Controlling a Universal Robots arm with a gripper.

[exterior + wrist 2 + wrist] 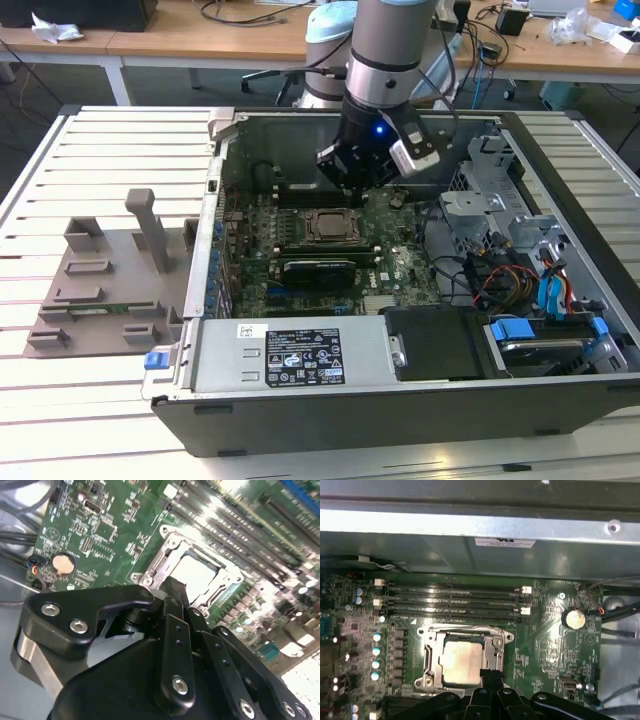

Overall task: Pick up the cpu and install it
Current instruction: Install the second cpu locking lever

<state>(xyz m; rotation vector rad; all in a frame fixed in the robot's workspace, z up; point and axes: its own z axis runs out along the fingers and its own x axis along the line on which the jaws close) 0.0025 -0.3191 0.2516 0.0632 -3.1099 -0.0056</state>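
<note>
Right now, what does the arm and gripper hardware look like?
The arm is a grey tube with a pale blue joint cap and a silver ring at the wrist. Below it, a black wrist block carries a small blue light and a white-grey module. The gripper is matte black, built of linked bars fastened with silver screws.

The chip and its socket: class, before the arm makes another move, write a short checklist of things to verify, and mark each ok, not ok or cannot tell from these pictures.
1. Chip lies inside the socket frame: ok.
2. Chip sits flat and fully seated: cannot tell.
3. Gripper hangs at the socket's edge, above the circuit board: ok.
4. Jaws open or shut: cannot tell.
5. Memory slots beside the socket stand apart from the gripper: ok.
</note>
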